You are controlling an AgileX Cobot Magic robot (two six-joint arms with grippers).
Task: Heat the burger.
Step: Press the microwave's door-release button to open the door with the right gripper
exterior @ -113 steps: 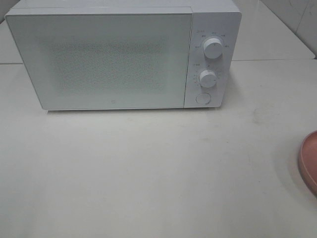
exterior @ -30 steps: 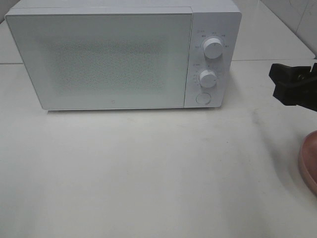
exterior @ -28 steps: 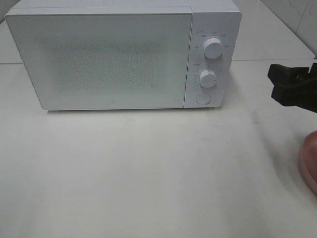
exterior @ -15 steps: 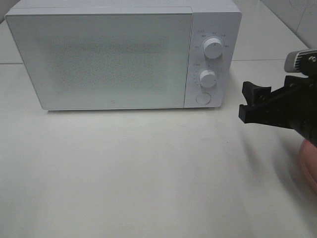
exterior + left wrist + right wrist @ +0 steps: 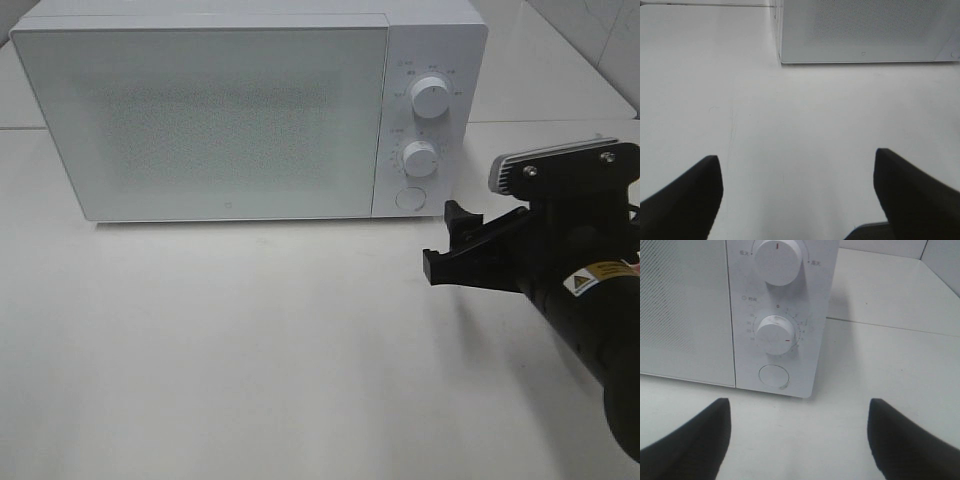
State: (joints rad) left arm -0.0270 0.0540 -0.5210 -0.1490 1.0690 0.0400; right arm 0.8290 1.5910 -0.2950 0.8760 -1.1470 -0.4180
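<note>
White boxy microwave oven (image 5: 220, 120), speckled door shut: task barely begun.
The right gripper (image 5: 443, 240) hangs just in front of the oven's control panel, near the round white push-button (image 5: 774, 375), jaws wide apart and empty. The left gripper (image 5: 797, 195) is likewise spread wide with nothing in it, before the oven's left front corner. The burger shows in no view (location cannot be told). Judged remaining: open door, fetch burger, load, close, set timer.

**Open above the table, facing the microwave**

My left gripper (image 5: 796, 155) hangs well apart from the microwave (image 5: 865, 30), facing its dotted door. My dark fingers (image 5: 685, 200) stand wide, with white table (image 5: 790, 115) showing between them.
</note>
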